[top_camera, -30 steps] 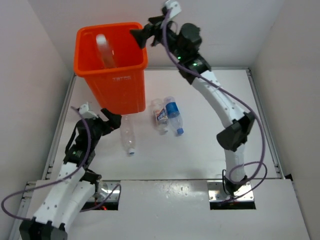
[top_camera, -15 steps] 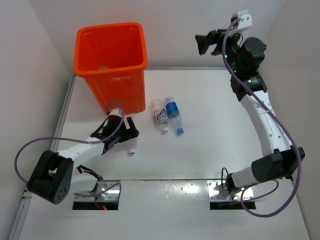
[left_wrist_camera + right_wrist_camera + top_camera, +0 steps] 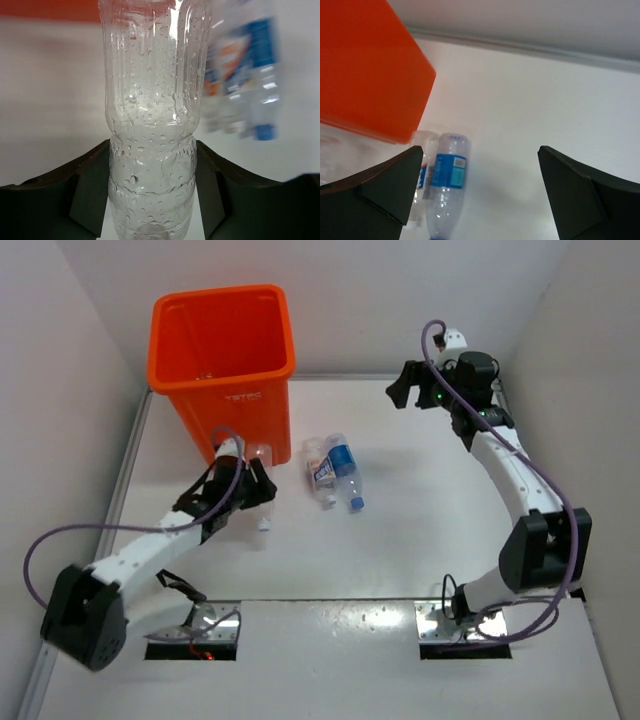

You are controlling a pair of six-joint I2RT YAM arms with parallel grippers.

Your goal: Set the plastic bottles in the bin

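A clear unlabelled plastic bottle (image 3: pixel 150 125) with droplets inside sits between the dark fingers (image 3: pixel 90 195) of my left gripper (image 3: pixel 152 190), which is shut on it. From above, that gripper (image 3: pixel 250 485) is just below the orange bin (image 3: pixel 220 350), and the bottle's white cap (image 3: pixel 265 523) pokes out towards me. Two more plastic bottles lie side by side at mid-table: one with a white-blue label (image 3: pixel 320 472) and one with a blue label (image 3: pixel 346 470). My right gripper (image 3: pixel 405 395) hangs open and empty above the far table, right of the bin.
White walls close in the table on the left, back and right. The bin (image 3: pixel 365 75) stands in the far left corner. In the right wrist view, the blue-labelled bottle (image 3: pixel 447 190) and its neighbour (image 3: pixel 422 170) lie below the bin.
My left gripper reached the clear bottle and shut on it. My right arm swung from over the bin's rim to the right and came down lower; it stays open.
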